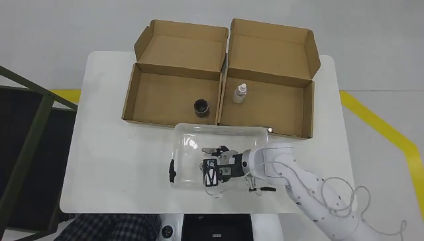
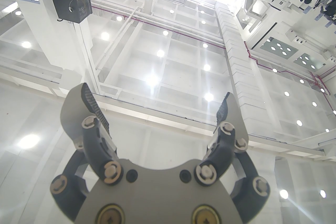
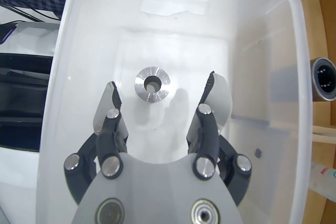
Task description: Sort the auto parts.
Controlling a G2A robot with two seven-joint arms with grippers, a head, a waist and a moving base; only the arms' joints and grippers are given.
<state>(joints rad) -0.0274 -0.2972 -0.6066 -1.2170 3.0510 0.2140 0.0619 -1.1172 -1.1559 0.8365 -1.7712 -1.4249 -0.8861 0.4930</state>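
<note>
From above, the right gripper (image 1: 211, 168) sits in the clear bin (image 1: 222, 127) at the table's near edge, with a dark bearing (image 1: 201, 107) in the left box (image 1: 165, 102) beyond. In its wrist view, the left gripper (image 2: 156, 93) is spread wide and empty. The right wrist view shows parted jaws by a metal ring (image 3: 152, 84) on the bin floor.

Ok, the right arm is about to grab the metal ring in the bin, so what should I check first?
1. Right gripper open: ok.
2. Metal ring centred between its fingers: not ok, it sits nearer one finger.
3. Ring clear of other parts in the bin: ok, nothing touches it.
4. Gripper low enough to close on the ring: cannot tell.
5. Left gripper out of the way: ok, it points at the ceiling.
6. Both cardboard boxes open: ok.
</note>
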